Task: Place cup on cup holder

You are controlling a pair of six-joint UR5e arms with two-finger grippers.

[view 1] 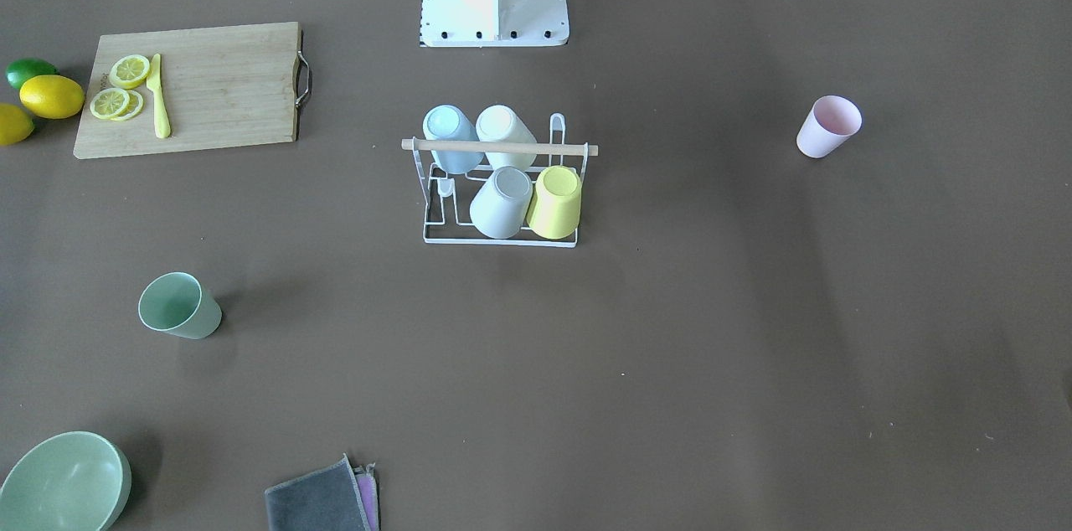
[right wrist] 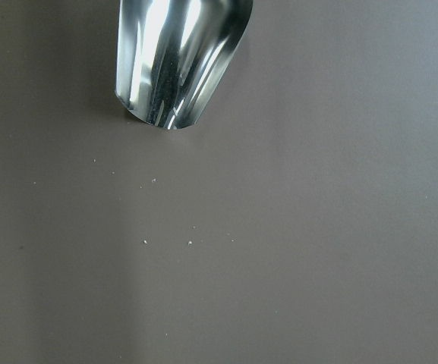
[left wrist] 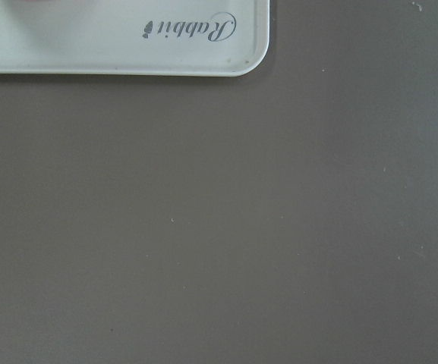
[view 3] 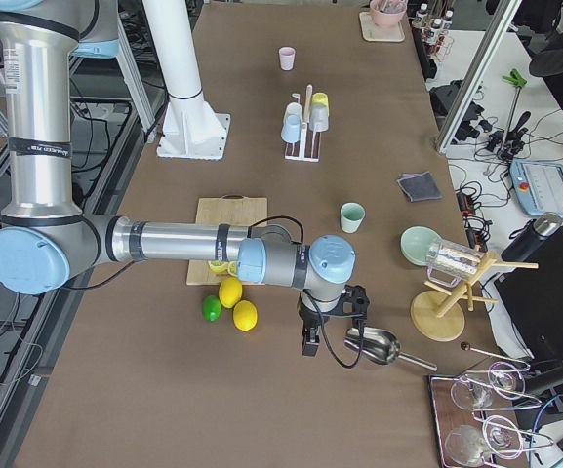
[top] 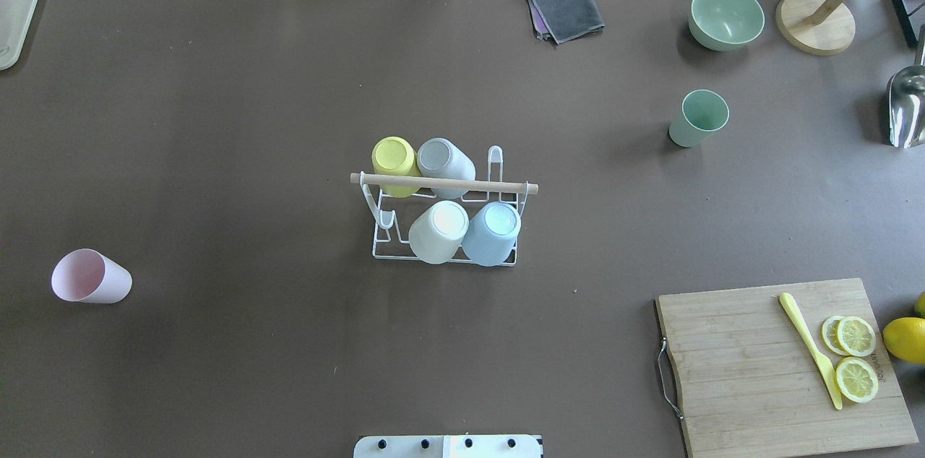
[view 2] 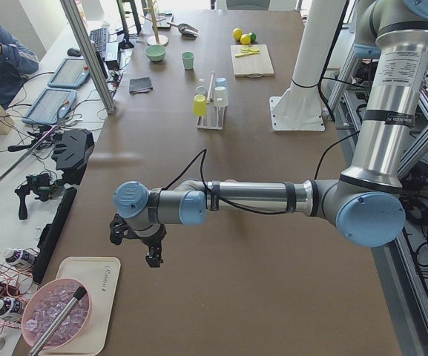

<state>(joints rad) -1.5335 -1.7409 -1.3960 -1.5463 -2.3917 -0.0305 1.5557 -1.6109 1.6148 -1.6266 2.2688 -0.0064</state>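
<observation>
**While both arms hang at the table's ends, two cups stand loose**

Since the cup holder (top: pixel 444 183) at the centre of the overhead view already carries four upturned cups, we take the task's cup to be one of two that stand mouth-up on the table (top: pixel 289 371). The pink cup (top: pixel 90 277) is at the lower left of that view and the green cup (top: pixel 697 118) at the upper right, both well apart from the rack. Two prongs look free, one at the rack's lower left and one at its upper right.

The left gripper (view 2: pixel 141 245) shows only in the left side view and the right gripper (view 3: pixel 328 327) only in the right side view. Each pair of fingers is apart.

We judge the cups light, stiff and smooth, probably plastic, with tapered walls that could slip. We would pinch one wall at the rim, or span the body, leaving room to turn the cup mouth-down over a prong.
</observation>
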